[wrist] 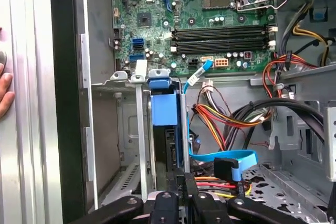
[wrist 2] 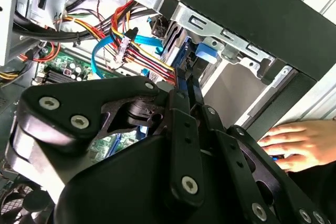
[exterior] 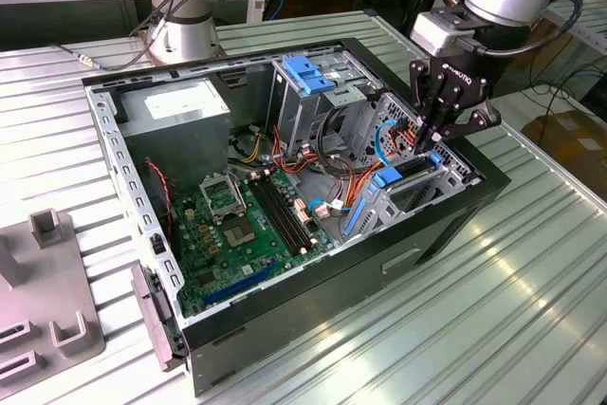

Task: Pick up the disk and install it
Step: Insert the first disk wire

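The disk [exterior: 387, 178] stands on edge in the metal drive bay [exterior: 446, 173] at the front corner of the open computer case, on the exterior view's right. Its blue plastic bracket [wrist: 164, 107] faces the first wrist camera, level with the bay's rim. My gripper [exterior: 432, 147] hangs straight above the bay, its fingers [wrist: 181, 184] drawn close together on the disk's upper edge. In the second wrist view the fingers [wrist 2: 181, 103] run down to the blue-edged disk [wrist 2: 176, 48] between the bay walls.
Red, yellow and blue cables [wrist: 226, 119] crowd the space beside the bay. A tall cage with a blue top [exterior: 305, 82], a grey power supply [exterior: 180, 111] and the motherboard [exterior: 237, 225] fill the case. A person's hand [wrist 2: 299, 140] rests on the table outside the case wall.
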Controlling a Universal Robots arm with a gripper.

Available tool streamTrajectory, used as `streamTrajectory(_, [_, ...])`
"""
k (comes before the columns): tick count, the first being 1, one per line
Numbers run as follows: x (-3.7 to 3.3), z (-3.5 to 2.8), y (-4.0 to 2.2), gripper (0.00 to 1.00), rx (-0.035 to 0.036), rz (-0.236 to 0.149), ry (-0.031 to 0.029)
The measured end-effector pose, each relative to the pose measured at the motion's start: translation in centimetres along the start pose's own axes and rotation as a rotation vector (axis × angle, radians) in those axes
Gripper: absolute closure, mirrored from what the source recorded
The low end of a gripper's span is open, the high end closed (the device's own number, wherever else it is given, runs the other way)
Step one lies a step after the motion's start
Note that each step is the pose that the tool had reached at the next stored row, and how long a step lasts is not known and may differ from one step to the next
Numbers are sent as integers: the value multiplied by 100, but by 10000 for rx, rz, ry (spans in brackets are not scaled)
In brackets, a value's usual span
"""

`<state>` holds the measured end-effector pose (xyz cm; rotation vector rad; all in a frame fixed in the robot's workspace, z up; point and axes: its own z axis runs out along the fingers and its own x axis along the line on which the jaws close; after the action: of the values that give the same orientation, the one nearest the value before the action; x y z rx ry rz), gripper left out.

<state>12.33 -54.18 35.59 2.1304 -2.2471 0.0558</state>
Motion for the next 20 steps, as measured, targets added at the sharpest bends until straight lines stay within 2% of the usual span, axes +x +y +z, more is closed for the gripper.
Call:
streamTrajectory(1, [18,13,8,84,39,-214,-88])
streamTrajectory(2, [23,21,12,84,68,-548,-99])
streamTrajectory(6, [27,27,25,84,75,-637,-104])
streamTrajectory(14, [28,75,25,84,75,-639,-102])
streamTrajectory(20, [27,85,16,84,75,-639,-103])
